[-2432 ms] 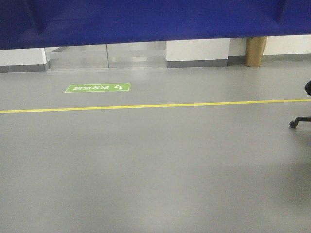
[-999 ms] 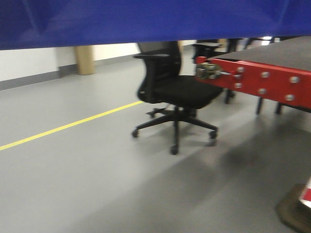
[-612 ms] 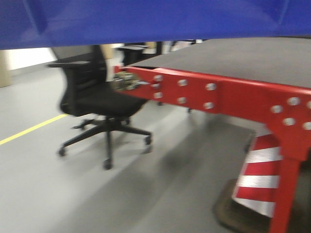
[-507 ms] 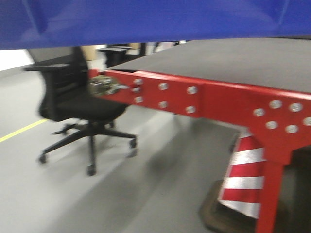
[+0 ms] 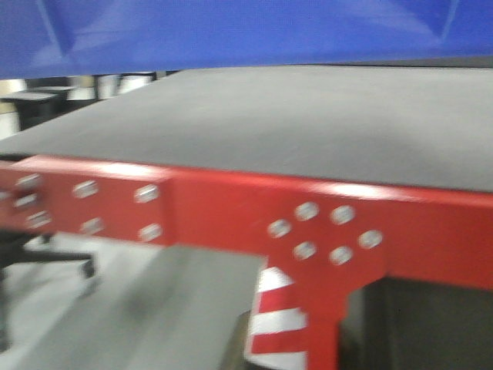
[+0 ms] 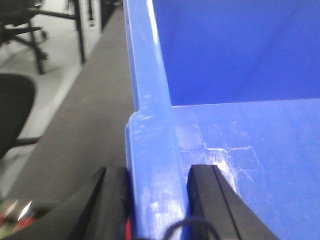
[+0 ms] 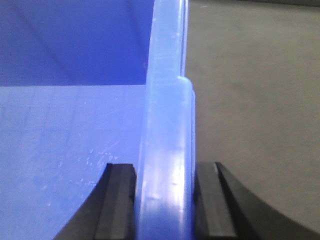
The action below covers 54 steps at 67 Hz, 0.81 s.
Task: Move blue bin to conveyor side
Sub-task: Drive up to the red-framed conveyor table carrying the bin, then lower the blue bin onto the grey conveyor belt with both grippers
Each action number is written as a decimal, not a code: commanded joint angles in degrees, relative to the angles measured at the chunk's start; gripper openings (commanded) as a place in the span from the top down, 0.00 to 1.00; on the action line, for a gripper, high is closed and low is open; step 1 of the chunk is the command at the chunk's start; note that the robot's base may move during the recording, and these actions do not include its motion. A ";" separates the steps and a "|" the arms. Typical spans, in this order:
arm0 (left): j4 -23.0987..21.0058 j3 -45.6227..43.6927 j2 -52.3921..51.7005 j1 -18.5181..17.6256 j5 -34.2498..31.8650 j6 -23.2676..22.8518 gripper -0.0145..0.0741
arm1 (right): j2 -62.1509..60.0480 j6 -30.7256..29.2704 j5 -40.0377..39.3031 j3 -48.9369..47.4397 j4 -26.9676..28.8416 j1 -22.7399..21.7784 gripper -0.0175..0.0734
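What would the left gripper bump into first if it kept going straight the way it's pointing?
The blue bin: the left gripper is shut on its side wall. Pushed further, the inner finger would probably reach the bin floor and the outer finger the conveyor belt, though depth is hard to judge.

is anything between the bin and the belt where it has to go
Nothing visible. The belt shows bare below the bin in the front view and beside both gripped walls in the wrist views. The bin itself hides part of the belt.

Bin (image 5: 246, 31) above belt (image 5: 308, 123); chair (image 5: 54, 260) at left, cone (image 5: 276, 317) under the belt.
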 commanded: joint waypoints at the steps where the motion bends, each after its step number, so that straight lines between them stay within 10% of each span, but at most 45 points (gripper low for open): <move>1: 0.70 -0.99 -1.29 -0.17 -7.05 1.22 0.82 | -1.39 -0.99 -7.67 -0.99 -1.52 -0.18 0.88; 54: 0.70 -0.99 -1.29 -0.17 -7.05 1.22 0.82 | -1.39 -0.99 -7.78 -0.99 -1.52 -0.18 0.88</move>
